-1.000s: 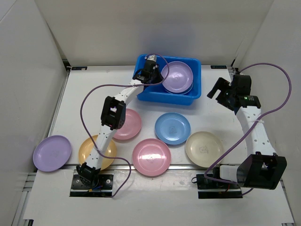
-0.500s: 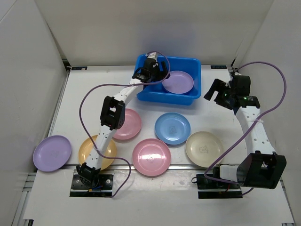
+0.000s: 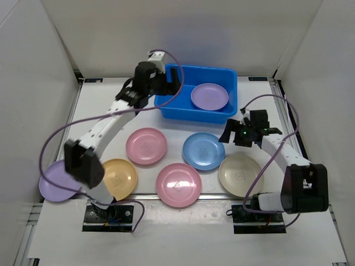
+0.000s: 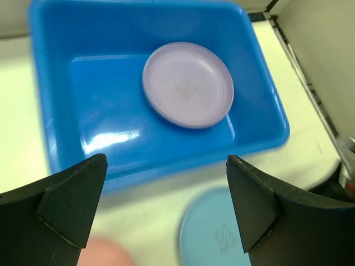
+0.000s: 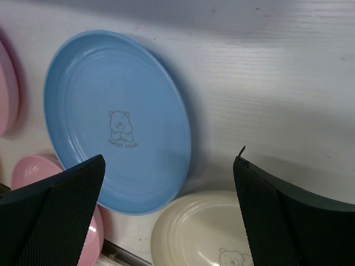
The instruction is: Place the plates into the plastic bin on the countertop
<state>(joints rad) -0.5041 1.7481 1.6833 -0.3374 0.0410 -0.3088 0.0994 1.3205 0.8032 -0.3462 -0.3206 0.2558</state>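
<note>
Lilac plate (image 3: 209, 96) flat inside blue bin (image 3: 194, 114); six pastel plates (image 3: 203, 151) on white countertop (image 3: 260, 105)

One plate (image 4: 188, 85) lay inside the plastic bin (image 4: 105, 100), ahead of and below the left gripper (image 4: 166, 160), while on the countertop (image 5: 277, 72) a second plate (image 5: 117, 119) sat under the right gripper (image 5: 169, 160), a third plate (image 5: 205, 235) just beside it, back toward the wrist.

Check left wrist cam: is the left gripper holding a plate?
No, the left gripper stands open and empty, while the lilac plate lies flat in the plastic bin.
</note>
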